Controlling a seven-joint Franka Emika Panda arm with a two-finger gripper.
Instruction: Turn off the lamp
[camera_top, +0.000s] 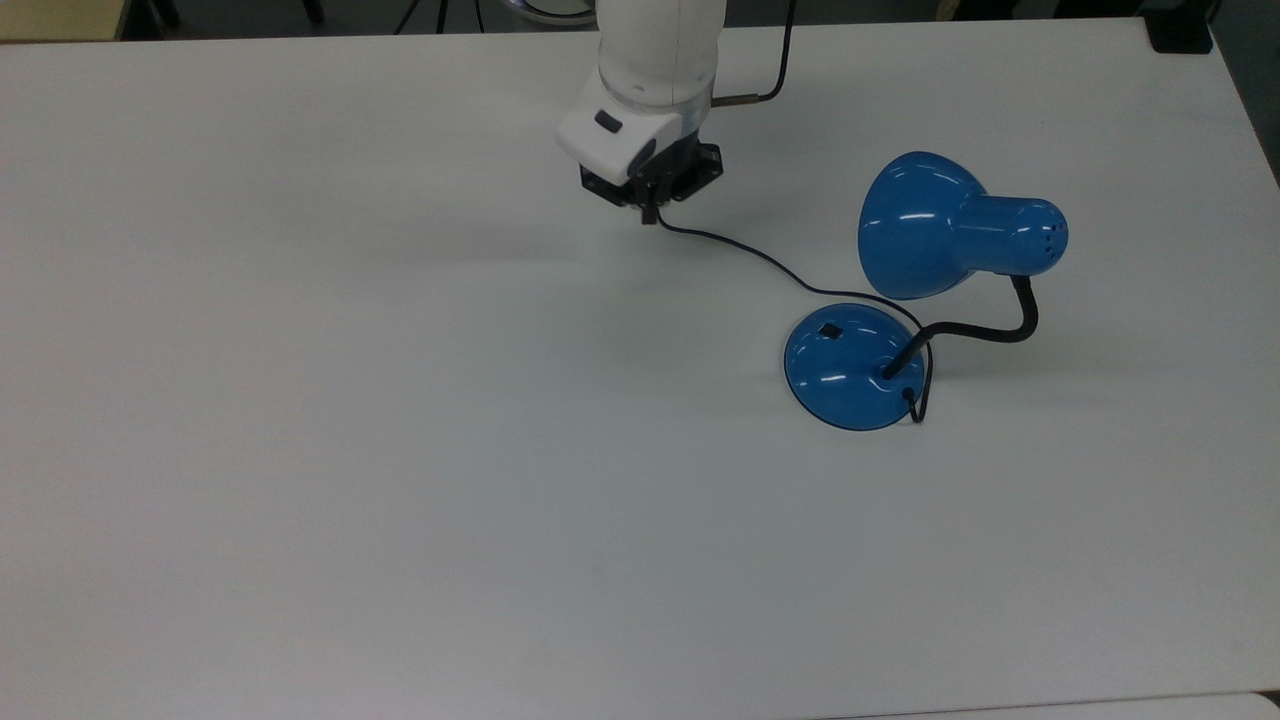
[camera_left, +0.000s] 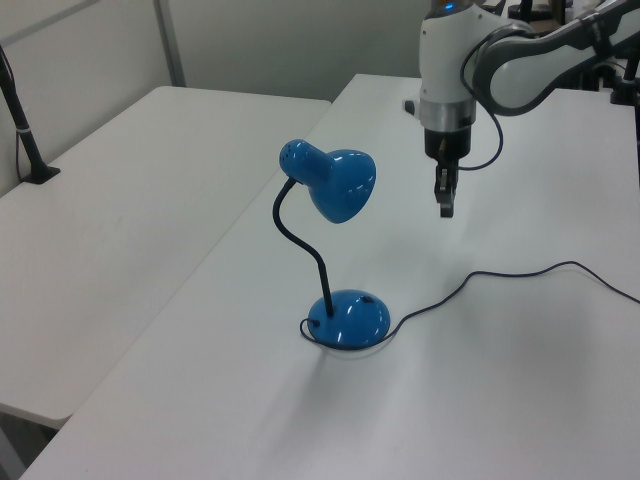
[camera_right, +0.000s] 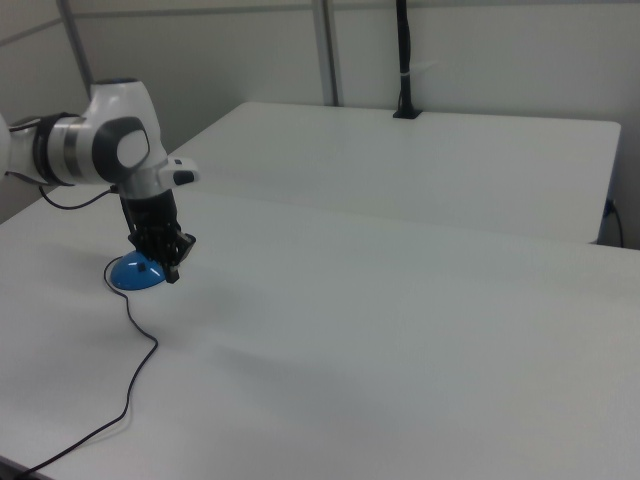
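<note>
The blue lamp stands on the white table, its domed base (camera_top: 850, 375) carrying a small black rocker switch (camera_top: 829, 330). A black gooseneck (camera_top: 985, 332) bends up to the bell-shaped shade (camera_top: 925, 228). In the left view the base (camera_left: 350, 320) sits below the shade (camera_left: 342, 186). My gripper (camera_top: 650, 212) hangs above the table, well off to the top view's upper left of the base, fingers shut and holding nothing. The left view shows my gripper (camera_left: 445, 206) raised, to the right of the shade. In the right view my gripper (camera_right: 172, 272) partly covers the base (camera_right: 130, 274).
The lamp's thin dark cord (camera_top: 760, 262) runs across the table from the base toward my arm, then on past it (camera_left: 560, 268). A second white table (camera_left: 130, 190) stands beside this one, with a black post (camera_left: 22, 115) clamped at its far edge.
</note>
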